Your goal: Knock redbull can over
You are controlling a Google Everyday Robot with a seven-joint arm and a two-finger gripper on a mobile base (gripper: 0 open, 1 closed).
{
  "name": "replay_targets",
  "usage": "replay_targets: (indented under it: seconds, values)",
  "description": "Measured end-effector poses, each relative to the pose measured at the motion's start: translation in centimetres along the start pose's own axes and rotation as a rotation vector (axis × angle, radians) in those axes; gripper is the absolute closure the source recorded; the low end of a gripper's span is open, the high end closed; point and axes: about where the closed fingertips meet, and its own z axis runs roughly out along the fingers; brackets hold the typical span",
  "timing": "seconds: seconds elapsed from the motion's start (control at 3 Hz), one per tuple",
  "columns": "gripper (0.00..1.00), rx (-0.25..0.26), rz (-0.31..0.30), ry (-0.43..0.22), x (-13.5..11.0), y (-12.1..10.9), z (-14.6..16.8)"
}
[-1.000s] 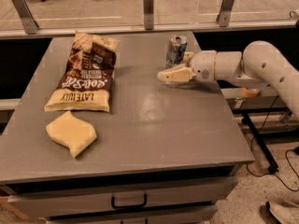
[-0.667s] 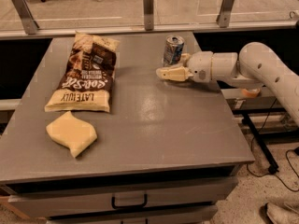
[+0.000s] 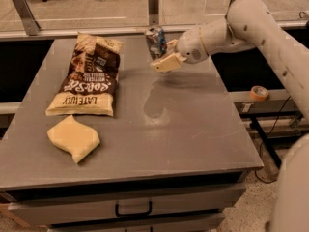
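The gripper (image 3: 166,63) now hangs above the desk (image 3: 203,129), higher and farther left in the camera view than a second ago, with its shadow falling well below it. It is closed around the can. The redbull can (image 3: 155,41) sits between the gripper's fingers. It has been carried leftward with the gripper and now leans slightly rather than standing straight. Its base no longer touches the desk. The gripper has lifted the can and is tilting it, but the can is not yet lying flat, so the task looks unfinished. The brown chip bag (image 3: 89,76) lies well to the left of the gripper, and the yellow pad (image 3: 73,138) is farther off, towards the front edge. Neither has moved.
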Motion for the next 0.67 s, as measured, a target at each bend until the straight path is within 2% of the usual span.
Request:
replay_targets:
  seconds: [0.33,0.67]
  values:
    - [1.0,-0.076,-0.033,0.247,1.4,0.5,0.6]
    - [1.0,-0.078,-0.076,0.456,2.8,-0.1,-0.4]
